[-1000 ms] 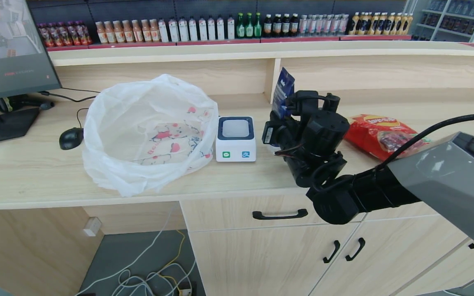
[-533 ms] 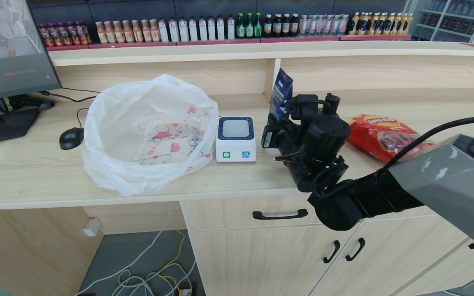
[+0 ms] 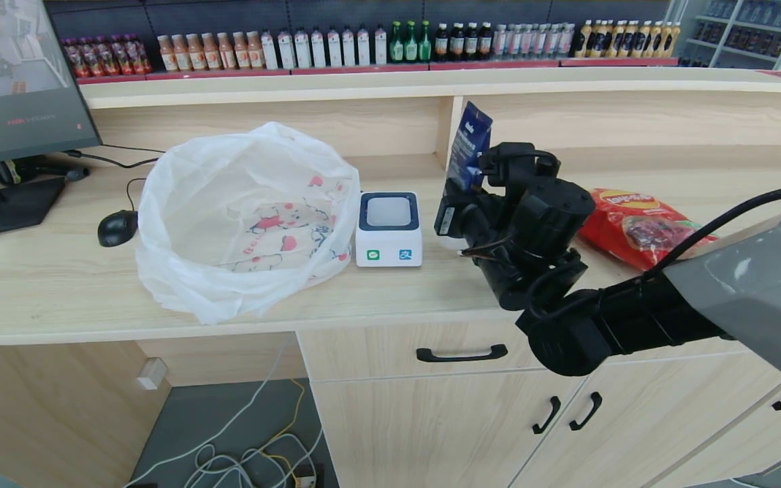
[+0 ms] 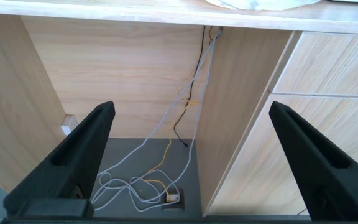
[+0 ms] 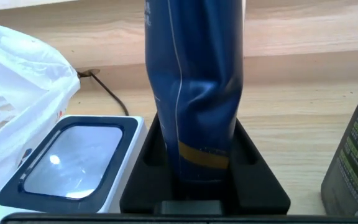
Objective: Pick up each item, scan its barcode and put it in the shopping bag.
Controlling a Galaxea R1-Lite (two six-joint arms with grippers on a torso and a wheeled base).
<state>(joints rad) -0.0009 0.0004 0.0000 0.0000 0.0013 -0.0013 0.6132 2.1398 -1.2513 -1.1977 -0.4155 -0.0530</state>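
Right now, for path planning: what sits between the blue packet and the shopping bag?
The white scanner, on the counter beside the shopping bag; the head view shows it.

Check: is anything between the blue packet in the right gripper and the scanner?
Nothing visible. The right gripper holds the blue packet upright beside the scanner, only bare counter between them. The red snack bag lies on the other side.

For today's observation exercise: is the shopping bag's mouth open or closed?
Open. The shopping bag sits on the counter with its rim spread wide, so its inner wall is visible from above.
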